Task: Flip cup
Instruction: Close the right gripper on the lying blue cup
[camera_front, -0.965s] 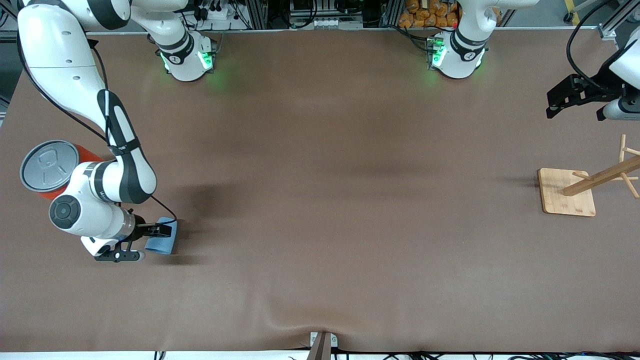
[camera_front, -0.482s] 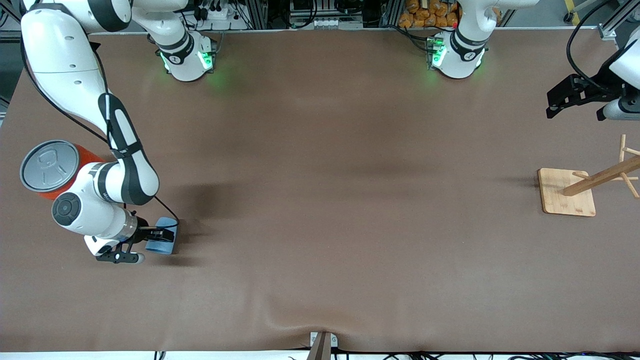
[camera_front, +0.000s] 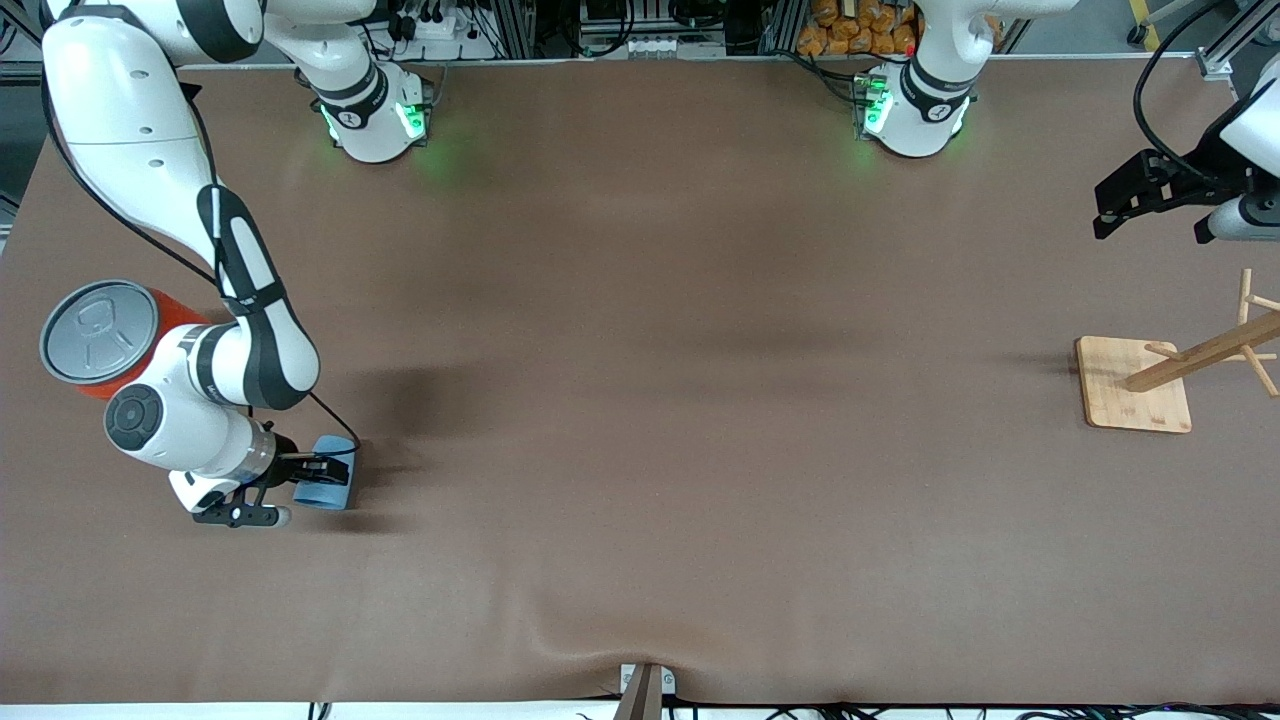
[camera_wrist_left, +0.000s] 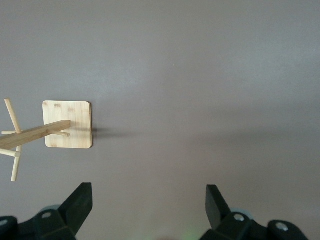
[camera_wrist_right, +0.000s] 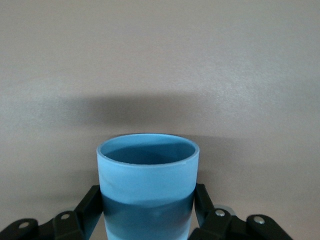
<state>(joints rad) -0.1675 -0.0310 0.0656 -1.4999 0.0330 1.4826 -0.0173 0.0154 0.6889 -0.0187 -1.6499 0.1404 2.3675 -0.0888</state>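
R gripper (camera_front: 322, 468) low over bench (camera_front: 640, 400), jaws clenched on blue cup (camera_wrist_right: 147, 187); L gripper (camera_wrist_left: 149, 202) waits above bench near wooden rack (camera_wrist_left: 67, 125), jaws released.

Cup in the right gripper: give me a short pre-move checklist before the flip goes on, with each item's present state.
1. Right gripper shut on the light blue cup, a finger on each side: ok.
2. Cup's opening faces toward the wrist camera, nothing seen inside: ok.
3. Cup lifted off the table: cannot tell; in the front view it sits low, close to its shadow.
4. Orange can apart from the cup, farther from the front camera: ok, though the arm's elbow passes close to it.
5. Left gripper open, waiting over bare table near the wooden rack: ok.
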